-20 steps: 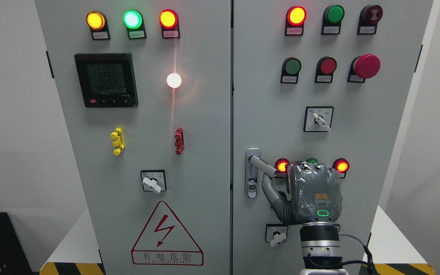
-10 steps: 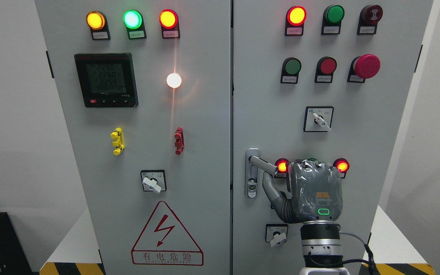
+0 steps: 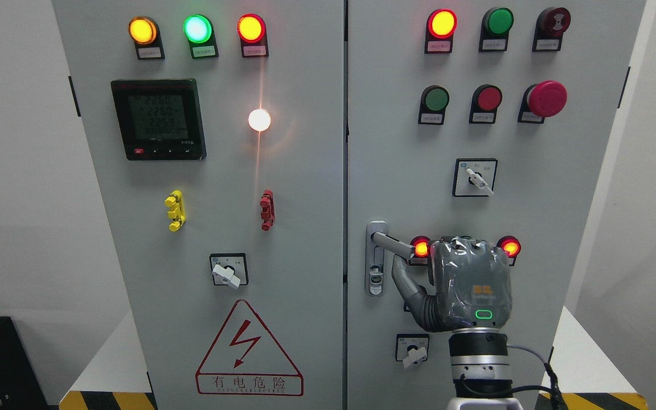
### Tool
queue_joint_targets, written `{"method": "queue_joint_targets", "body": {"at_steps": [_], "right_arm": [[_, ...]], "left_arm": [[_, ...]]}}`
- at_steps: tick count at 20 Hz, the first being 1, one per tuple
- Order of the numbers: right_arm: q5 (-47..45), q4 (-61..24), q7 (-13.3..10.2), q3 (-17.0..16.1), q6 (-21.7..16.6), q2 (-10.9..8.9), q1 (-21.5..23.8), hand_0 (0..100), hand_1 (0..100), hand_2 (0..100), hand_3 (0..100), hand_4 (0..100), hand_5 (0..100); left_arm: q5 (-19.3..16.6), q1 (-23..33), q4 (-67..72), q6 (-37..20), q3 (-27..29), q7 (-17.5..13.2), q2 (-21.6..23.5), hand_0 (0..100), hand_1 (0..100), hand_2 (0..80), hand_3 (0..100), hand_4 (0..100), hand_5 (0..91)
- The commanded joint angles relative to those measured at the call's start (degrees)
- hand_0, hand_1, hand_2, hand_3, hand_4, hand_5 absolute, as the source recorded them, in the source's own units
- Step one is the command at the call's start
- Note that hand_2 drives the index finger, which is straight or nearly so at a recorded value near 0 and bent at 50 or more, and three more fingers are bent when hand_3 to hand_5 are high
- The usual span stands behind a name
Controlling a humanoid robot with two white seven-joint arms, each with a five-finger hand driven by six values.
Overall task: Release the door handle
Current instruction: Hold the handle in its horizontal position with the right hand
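One hand: my right hand (image 3: 467, 285), its arm rising from the bottom edge right of the middle, back of the palm toward the camera.
Fingers: hidden behind the palm, so I cannot tell whether they curl or stand spread.
Thumb (image 3: 405, 282): points up from my palm's left side, its tip just under the handle; whether it touches I cannot tell.
Handle (image 3: 390, 243): on the right door (image 3: 408, 142) near its left edge, the lever slanting down to the right from its plate and ending just short of my palm.
Lamps: two red lamps lit, one (image 3: 421, 247) at the lever's end, one (image 3: 510, 246) at my hand's upper right.
Switch (image 3: 413, 348): below my thumb, left of my wrist.
Left door (image 3: 220, 171): meter, lamps, warning triangle, well apart from my hand.
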Motion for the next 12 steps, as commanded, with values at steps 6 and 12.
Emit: {"method": "queue_joint_targets", "body": {"at_steps": [6,12], "right_arm": [[-0.09,-0.04,0.03,-0.22,-0.01,0.00,-0.30,49,28,100,100,100,100],[-0.09,-0.04,0.03,-0.22,-0.01,0.00,-0.39,49,28,100,100,100,100]], "left_arm": [[0.08,1.14,0.00,0.01,0.00,0.02,0.00,12,56,0.0,0,0,0.0],[-0.01,1.14,0.00,0.01,0.00,0.02,0.00,12,56,0.0,0,0,0.0]]}}
